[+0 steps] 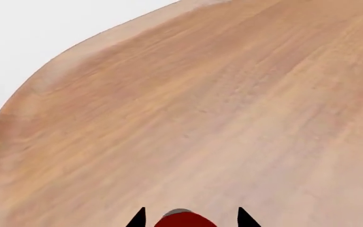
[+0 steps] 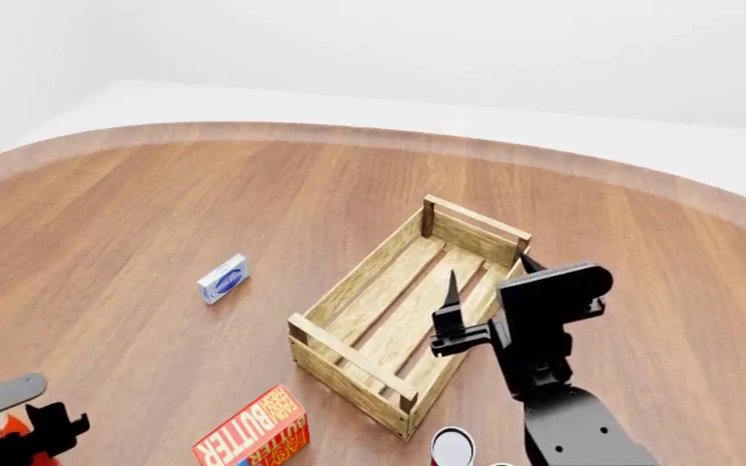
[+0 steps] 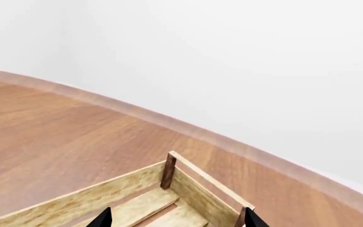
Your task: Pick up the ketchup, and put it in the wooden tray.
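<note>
The left gripper shows only its two black fingertips in the left wrist view, and between them sits the rounded red body of the ketchup, grey at its near end; the tips stand on either side of the bottle, though I cannot tell whether they press on it; beyond them lies the bare wooden table and its curved edge. In the head view the left gripper is at the frame's lower corner, with a sliver of orange-red ketchup beside it.

The right gripper hangs over the wooden tray, jaws spread apart and holding nothing; just below and ahead of it are the tray's slats and far corner posts.

Between the two grippers lies a butter box; a small blue-and-white box lies farther out; a can stands just beside the tray's near corner.
</note>
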Robot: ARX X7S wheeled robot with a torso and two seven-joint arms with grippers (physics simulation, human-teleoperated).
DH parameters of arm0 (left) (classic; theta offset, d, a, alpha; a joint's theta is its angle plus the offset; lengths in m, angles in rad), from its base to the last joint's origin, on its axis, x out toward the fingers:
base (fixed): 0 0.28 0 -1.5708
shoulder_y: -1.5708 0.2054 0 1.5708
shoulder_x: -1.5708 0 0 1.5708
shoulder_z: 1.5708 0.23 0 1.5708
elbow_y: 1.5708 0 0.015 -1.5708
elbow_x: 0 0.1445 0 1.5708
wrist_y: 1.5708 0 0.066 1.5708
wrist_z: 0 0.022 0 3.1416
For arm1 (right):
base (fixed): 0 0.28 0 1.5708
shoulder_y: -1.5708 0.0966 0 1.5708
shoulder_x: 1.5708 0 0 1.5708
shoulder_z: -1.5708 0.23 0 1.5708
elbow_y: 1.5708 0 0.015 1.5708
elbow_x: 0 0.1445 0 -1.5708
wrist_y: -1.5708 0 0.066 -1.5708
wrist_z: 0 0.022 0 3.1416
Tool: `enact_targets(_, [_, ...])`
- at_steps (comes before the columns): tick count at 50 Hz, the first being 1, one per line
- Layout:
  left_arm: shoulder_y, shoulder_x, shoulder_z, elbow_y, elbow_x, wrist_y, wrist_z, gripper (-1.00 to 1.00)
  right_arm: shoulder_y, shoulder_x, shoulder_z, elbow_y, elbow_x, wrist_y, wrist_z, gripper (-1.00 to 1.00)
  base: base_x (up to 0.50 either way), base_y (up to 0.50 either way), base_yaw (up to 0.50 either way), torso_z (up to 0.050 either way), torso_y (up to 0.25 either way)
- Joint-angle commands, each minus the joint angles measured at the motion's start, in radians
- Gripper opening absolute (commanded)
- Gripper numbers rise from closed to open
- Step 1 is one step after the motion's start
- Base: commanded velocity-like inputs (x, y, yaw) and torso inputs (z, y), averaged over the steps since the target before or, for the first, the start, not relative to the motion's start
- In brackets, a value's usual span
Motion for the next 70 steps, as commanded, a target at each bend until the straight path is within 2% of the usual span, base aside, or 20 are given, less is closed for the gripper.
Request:
enact_targets(1, [-0.063, -0.003, 0.038, 0.167, -0.046, -0.035, 0.019, -1.00, 0.004, 0.006, 0.004, -0.015, 0.006, 0.007, 0.005, 1.00, 0.00, 0.00, 0.00, 0.000, 0.000])
enact_targets(7, [-0.212, -0.008, 0.134, 0.271, -0.053, -0.110, 0.050, -1.00, 0.004, 0.008, 0.018, -0.035, 0.017, 0.013, 0.012, 1.00, 0.00, 0.00, 0.00, 0.000, 0.000])
enact_targets(13, [-0.358, 0.013, 0.243, 0.254, -0.036, -0.134, 0.097, -1.00, 0.014, 0.018, 0.030, -0.067, 0.024, 0.037, 0.018, 1.00, 0.00, 0.00, 0.00, 0.000, 0.000])
enact_targets(28, [-0.724, 0.178, 0.443, -0.084, 0.019, -0.027, 0.226, -1.00, -0.008, 0.056, 0.090, -0.186, 0.046, 0.125, 0.061, 1.00, 0.00, 0.00, 0.00, 0.000, 0.000])
enact_targets(39, [-0.843, 0.327, 0.539, -0.231, 0.001, -0.011, 0.311, -1.00, -0.043, 0.086, 0.167, -0.274, 0.069, 0.180, 0.102, 1.00, 0.00, 0.00, 0.00, 0.000, 0.000])
enact_targets(46, [-0.890, 0.402, 0.613, -0.334, -0.031, 0.033, 0.315, -1.00, -0.107, 0.111, 0.250, -0.334, 0.090, 0.192, 0.133, 1.00, 0.00, 0.00, 0.00, 0.000, 0.000])
enact_targets(56, [-0.972, 0.404, 0.953, -0.434, -0.321, 0.114, 0.217, -1.00, -0.191, 0.141, 0.347, -0.373, 0.110, 0.193, 0.157, 1.00, 0.00, 0.00, 0.00, 0.000, 0.001])
enact_targets(70, [-1.112, 0.406, 1.676, -0.604, -0.908, 0.435, 0.114, -1.00, -0.310, 0.155, 0.455, -0.464, 0.144, 0.207, 0.183, 1.00, 0.00, 0.00, 0.00, 0.000, 0.000])
